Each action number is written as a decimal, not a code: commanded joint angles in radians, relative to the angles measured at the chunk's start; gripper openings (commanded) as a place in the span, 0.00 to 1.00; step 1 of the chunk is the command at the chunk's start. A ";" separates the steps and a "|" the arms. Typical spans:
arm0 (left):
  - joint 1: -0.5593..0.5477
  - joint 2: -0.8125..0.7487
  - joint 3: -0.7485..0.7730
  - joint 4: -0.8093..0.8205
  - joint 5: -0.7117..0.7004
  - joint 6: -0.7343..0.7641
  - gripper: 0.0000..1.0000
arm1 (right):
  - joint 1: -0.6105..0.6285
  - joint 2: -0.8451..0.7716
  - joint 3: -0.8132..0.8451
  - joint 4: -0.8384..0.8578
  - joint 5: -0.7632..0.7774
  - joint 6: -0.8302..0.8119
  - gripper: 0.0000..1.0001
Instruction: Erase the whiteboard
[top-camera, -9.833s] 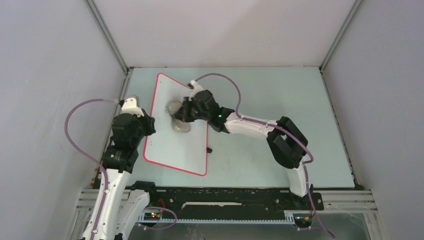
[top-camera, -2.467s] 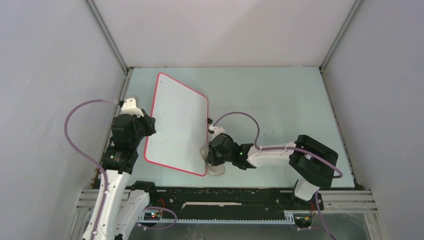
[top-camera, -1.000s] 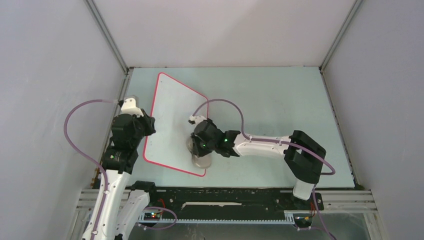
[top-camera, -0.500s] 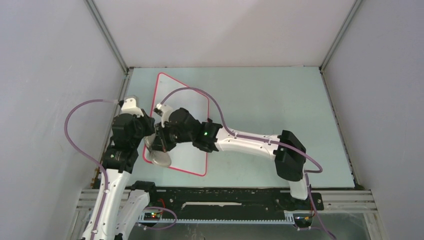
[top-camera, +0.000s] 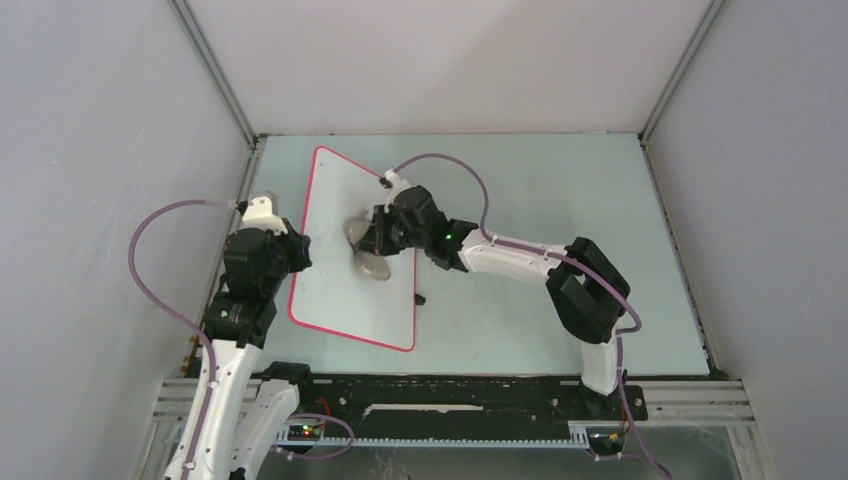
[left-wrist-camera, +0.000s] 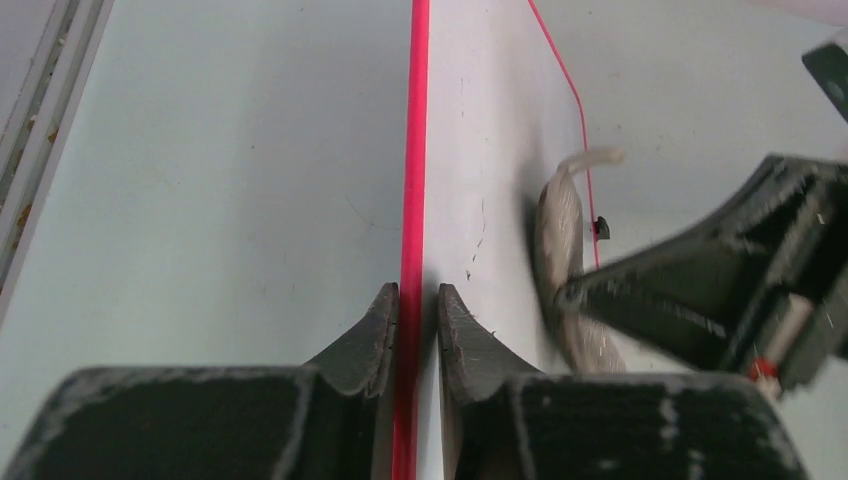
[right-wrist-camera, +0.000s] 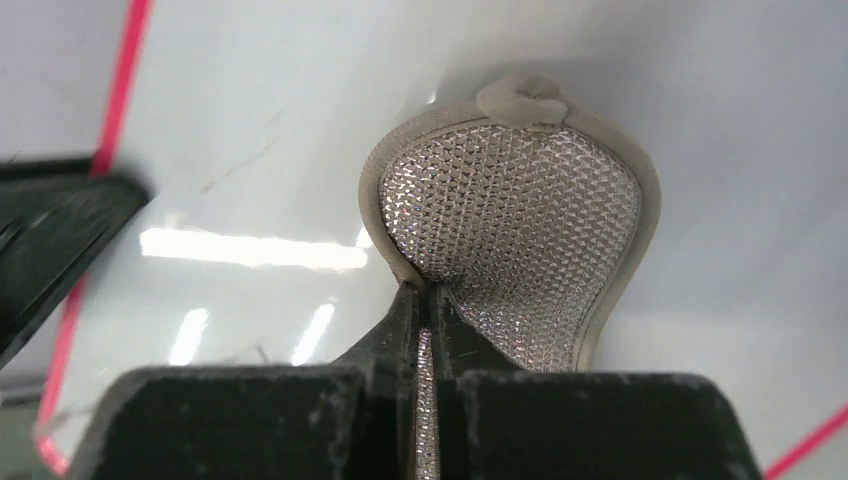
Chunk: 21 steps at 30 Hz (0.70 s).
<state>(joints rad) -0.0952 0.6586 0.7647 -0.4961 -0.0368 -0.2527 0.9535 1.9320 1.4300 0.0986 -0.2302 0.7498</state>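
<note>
Midway along the left side of the bench (top-camera: 560, 190) the left claw (left-wrist-camera: 415, 300) is clenched on the left rim of the whiteboard (top-camera: 340, 290), one finger on either side of the red edge. That edge is lifted off the bench. The whiteboard lies on the left half of the bench, skewed, and runs from close to the near edge up toward the far-left corner. A small black clip (top-camera: 419, 298) sticks out of its right edge.

Farther in, the right arm reaches across from the near-right corner. The right claw (right-wrist-camera: 425, 295) is clamped on the near edge of a grey knobbly pad (right-wrist-camera: 520, 230), which is pressed on the middle of the whiteboard. I see no writing, only a few faint specks by the left rim.

The worry, to my eye, is that thin pinch. If the pad drags hard on the surface, it could be pulled out of the fingers or fold under them. A strong sideways push might swing the whiteboard in the left claw's grip or work it loose. A wipe carried right to the left rim, where the specks are, risks knocking the two claws together.
</note>
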 joint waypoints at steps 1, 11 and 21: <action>-0.013 0.008 -0.022 -0.046 0.053 0.006 0.00 | -0.026 0.045 0.039 0.000 0.078 -0.037 0.00; -0.013 0.005 -0.022 -0.044 0.054 0.007 0.00 | 0.076 0.180 0.475 -0.155 0.091 -0.086 0.00; -0.012 0.000 -0.024 -0.046 0.052 0.007 0.00 | 0.025 0.300 0.629 -0.250 0.166 -0.094 0.00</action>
<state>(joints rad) -0.0952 0.6571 0.7647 -0.4999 -0.0387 -0.2531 1.0393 2.1750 2.0453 -0.1127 -0.1028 0.6540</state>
